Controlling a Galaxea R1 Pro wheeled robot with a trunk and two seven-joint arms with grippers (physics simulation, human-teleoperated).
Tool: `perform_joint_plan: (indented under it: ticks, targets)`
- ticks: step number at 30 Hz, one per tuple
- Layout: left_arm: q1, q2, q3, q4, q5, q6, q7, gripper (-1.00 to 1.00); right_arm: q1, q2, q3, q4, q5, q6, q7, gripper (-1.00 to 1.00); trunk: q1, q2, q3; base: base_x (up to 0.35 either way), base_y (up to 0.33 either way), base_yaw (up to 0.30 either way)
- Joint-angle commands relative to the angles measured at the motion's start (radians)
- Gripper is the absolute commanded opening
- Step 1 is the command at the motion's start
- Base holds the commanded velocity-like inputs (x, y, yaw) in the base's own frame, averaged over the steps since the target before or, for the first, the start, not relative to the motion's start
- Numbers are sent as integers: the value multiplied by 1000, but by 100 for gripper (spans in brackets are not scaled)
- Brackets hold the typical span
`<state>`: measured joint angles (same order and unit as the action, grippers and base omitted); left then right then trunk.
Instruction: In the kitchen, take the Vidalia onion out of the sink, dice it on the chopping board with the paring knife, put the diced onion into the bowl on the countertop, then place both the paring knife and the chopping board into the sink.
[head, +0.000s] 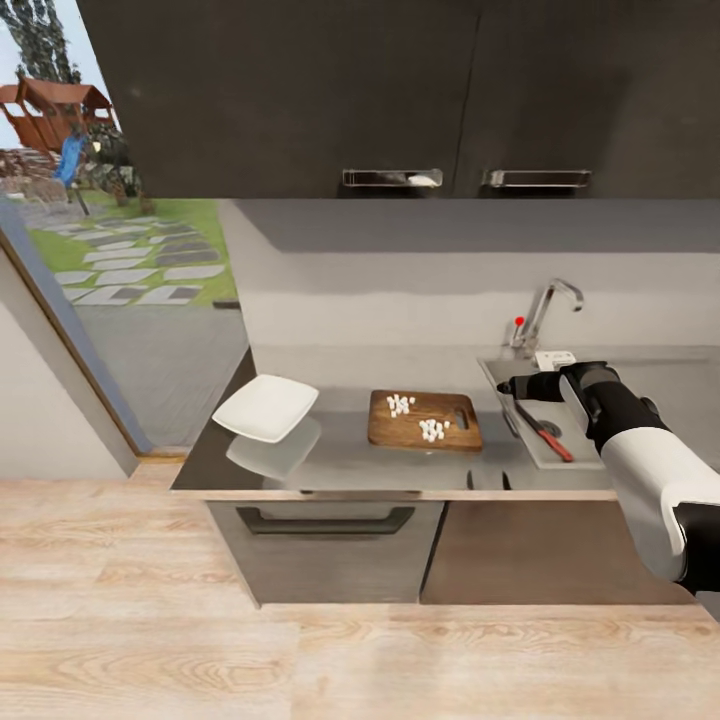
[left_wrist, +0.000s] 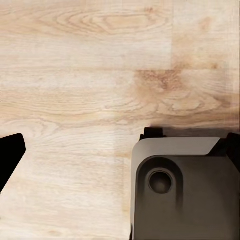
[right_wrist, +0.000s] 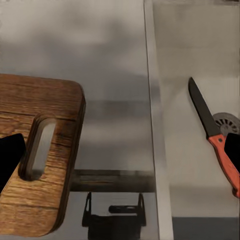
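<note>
The paring knife (head: 543, 431) lies flat on the floor of the sink (head: 500, 372), its long axis running on a slant: the dark pointed blade aims toward the basin's back-left part, the red handle toward its front-right corner. In the right wrist view the knife (right_wrist: 214, 134) shows a slim black blade tapering to a point, an orange-red handle, and the round drain (right_wrist: 227, 123) just beside where blade meets handle. The right gripper (head: 512, 388) hangs above the sink's left rim with nothing between its fingers – the two dark fingertips (right_wrist: 10, 157) sit at opposite edges of the wrist view, well apart. The chopping board (head: 424, 419) rests on the countertop (head: 345, 455) just left of the sink, long axis parallel to the front edge, its slotted handle end toward the basin; it is brown with clear grain and rounded corners. Two small clusters of white diced onion (head: 432, 430) lie on it, one near its back-left part, one near its front-centre. The white square bowl (head: 266, 408) sits toward the countertop's left end, tilted, with nothing seen in it. In the left wrist view a dark fingertip (left_wrist: 10, 155) hangs over light wood floor (left_wrist: 90, 75) – whether that claw is apart or together cannot be told.
</note>
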<state>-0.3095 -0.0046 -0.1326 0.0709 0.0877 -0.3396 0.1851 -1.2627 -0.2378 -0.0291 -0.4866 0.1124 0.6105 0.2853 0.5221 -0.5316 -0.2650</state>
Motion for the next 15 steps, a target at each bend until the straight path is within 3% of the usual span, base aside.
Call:
perform_joint_plan:
  ticks: [1,5,9,15]
  targets:
    - [-2,0,-9,4,9,-7,0,100,-1,0,-3,-1,11,4,8,100,1,-1,-1,228,0,0]
    - [-2,0,-9,4,9,-7,0,100,-1,5,-2,0,11,4,8,100,1,-1,-1,273,27,0]
    - [-2,0,-9,4,9,-7,0,100,-1,29,-2,9,12,3,7,100,1,-1,-1,252,129,0]
    - [-2,0,-9,4,9,-7,0,100,-1,70,-3,99,12,-6,12,100,1,-1,-1,33,20,0]
